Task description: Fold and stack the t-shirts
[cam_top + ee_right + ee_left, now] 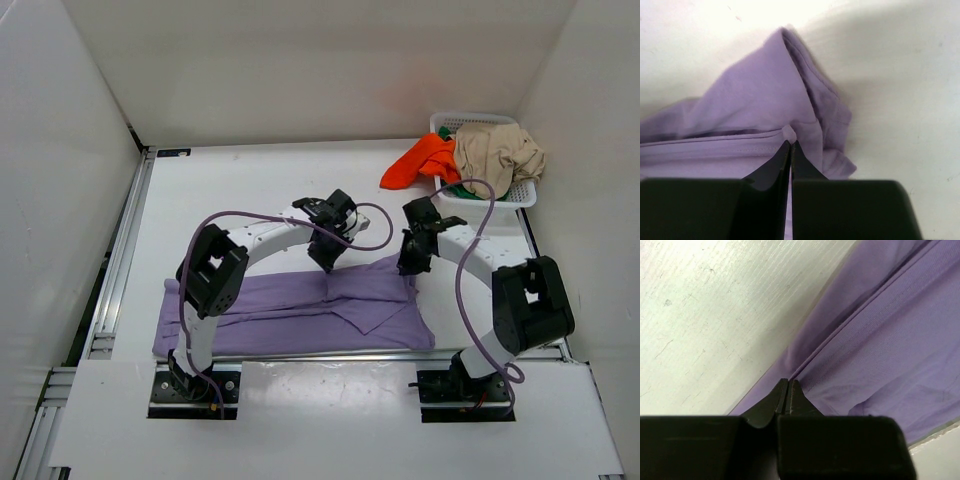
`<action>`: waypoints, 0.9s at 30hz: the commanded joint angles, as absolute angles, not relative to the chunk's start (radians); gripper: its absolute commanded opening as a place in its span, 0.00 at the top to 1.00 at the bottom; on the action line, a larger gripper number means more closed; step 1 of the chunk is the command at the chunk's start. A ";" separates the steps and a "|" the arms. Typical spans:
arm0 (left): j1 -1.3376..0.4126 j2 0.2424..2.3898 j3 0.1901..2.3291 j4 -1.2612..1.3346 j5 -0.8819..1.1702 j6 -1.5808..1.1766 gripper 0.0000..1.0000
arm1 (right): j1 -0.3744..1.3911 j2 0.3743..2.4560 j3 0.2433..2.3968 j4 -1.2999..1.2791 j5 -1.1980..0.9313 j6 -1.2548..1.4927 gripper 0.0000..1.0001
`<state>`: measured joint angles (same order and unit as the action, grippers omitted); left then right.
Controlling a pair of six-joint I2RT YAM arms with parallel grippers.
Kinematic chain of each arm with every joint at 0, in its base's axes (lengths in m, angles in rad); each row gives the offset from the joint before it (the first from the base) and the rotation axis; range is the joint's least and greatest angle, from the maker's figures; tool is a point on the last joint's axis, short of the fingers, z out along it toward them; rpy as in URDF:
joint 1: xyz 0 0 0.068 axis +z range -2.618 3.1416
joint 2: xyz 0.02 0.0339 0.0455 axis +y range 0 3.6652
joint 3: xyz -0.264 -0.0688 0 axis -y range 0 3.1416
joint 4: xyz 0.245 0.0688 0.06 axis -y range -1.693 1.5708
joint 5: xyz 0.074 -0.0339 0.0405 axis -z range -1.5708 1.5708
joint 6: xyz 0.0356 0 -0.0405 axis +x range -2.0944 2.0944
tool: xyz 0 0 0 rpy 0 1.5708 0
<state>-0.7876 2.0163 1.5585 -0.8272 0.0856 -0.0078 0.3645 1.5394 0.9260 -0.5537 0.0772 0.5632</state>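
Lavender t-shirt (290, 318): flat on the counter (240, 185), just ahead of the arm bases, long axis left to right.
Left fingers (771, 404): pressed together, pinching the far long edge near mid-length.
Right fingers (774, 167): pressed together, a nub of cloth at the tips, near the right sleeve.
Key relation: the cloth lies base-ward of both pinches, so the fold likely runs across the short axis.
Basket (527, 196): far right, holding the other shirts, nearer the right arm.

White walls (300, 70) enclose a brightly lit white table (250, 185).
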 commanded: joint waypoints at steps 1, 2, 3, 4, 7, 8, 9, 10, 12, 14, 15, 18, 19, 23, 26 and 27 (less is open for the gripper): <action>-0.779 2.005 1.575 -0.845 0.041 0.000 0.89 | 0.351 1.557 0.973 -0.548 0.139 0.541 1.00; -0.779 2.005 1.575 -0.845 0.041 0.000 0.89 | 0.351 1.569 0.982 -0.548 0.140 0.541 0.98; -0.779 2.005 1.575 -0.845 0.041 0.000 0.89 | 0.351 1.580 0.982 -0.548 0.150 0.541 0.92; -0.779 2.005 1.575 -0.845 0.041 0.000 0.89 | 0.351 1.580 0.982 -0.548 0.150 0.541 0.89; -0.779 2.005 1.575 -0.854 0.041 0.000 0.75 | 0.351 1.589 0.991 -0.558 0.160 0.541 0.65; -0.779 2.005 1.575 -0.870 0.041 0.000 0.69 | 0.351 1.589 0.991 -0.567 0.160 0.541 0.60; -0.779 2.005 1.575 -0.879 0.041 0.000 0.62 | 0.351 1.579 0.991 -0.568 0.173 0.541 0.55; -0.779 1.993 1.588 -0.890 0.031 0.000 0.53 | 0.351 1.568 0.991 -0.568 0.184 0.541 0.51; -0.779 1.977 1.597 -0.925 0.000 0.000 0.48 | 0.351 1.531 0.991 -0.580 0.184 0.541 0.51; -0.769 1.939 1.606 -0.946 -0.020 0.000 0.48 | 0.351 1.487 0.991 -0.606 0.193 0.541 0.51; -0.753 1.922 1.606 -0.946 -0.031 0.000 0.47 | 0.351 1.470 0.982 -0.630 0.205 0.554 0.52; -0.709 1.846 1.571 -0.982 -0.083 0.000 0.45 | 0.351 1.396 0.953 -0.682 0.216 0.587 0.57; -0.695 1.806 1.557 -0.991 -0.124 0.000 0.45 | 0.351 1.355 0.925 -0.693 0.216 0.598 0.59; -0.567 1.711 1.418 -0.991 -0.236 0.000 0.43 | 0.360 1.250 0.824 -0.729 0.187 0.650 0.82; -0.471 1.657 1.329 -0.991 -0.300 0.000 0.43 | 0.385 1.192 0.749 -0.742 0.161 0.702 0.88; -0.401 1.646 1.263 -0.976 -0.322 0.000 0.43 | 0.400 1.183 0.700 -0.742 0.149 0.718 0.90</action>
